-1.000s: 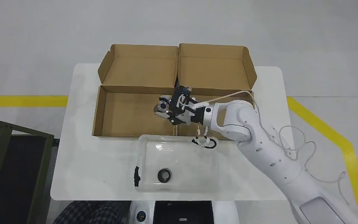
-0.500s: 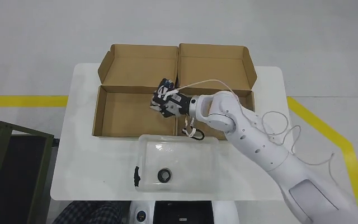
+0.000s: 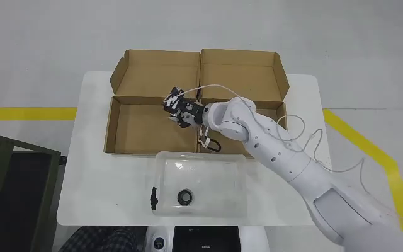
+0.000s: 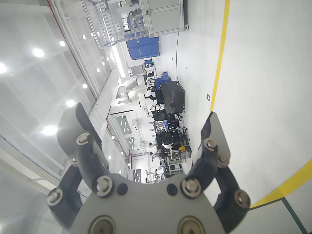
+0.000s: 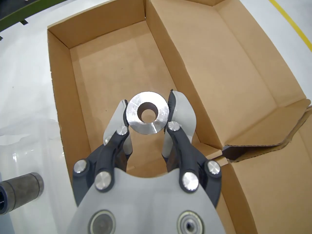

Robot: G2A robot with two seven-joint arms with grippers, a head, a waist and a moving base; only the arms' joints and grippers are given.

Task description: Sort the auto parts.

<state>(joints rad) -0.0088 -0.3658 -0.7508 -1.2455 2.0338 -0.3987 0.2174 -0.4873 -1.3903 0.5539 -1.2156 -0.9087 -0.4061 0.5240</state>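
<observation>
My right gripper (image 5: 147, 113) is shut on a silver metal ring (image 5: 148, 129), one finger on each side of its rim. It holds the ring above the floor of the left cardboard box (image 5: 97, 74). From above, the right gripper (image 3: 174, 105) hangs over the far right part of the left box (image 3: 135, 129), beside the right cardboard box (image 3: 271, 113). A dark metal cylinder (image 3: 184, 197) lies in the clear plastic tray (image 3: 220, 167) in front of the boxes, and the cylinder (image 5: 19, 191) also lies at the wrist picture's edge. My left gripper (image 4: 146, 113) is open, off the table, facing the room.
Both boxes have their lids (image 3: 157, 74) folded open at the back. A small black part (image 3: 152, 199) sits at the tray's left edge. The white table (image 3: 94, 157) has bare room to the left of the boxes. A cable (image 3: 214, 146) loops down from the right arm.
The right arm has swung left and away from me with the ring, from over the wall between the two boxes to over the left box.
</observation>
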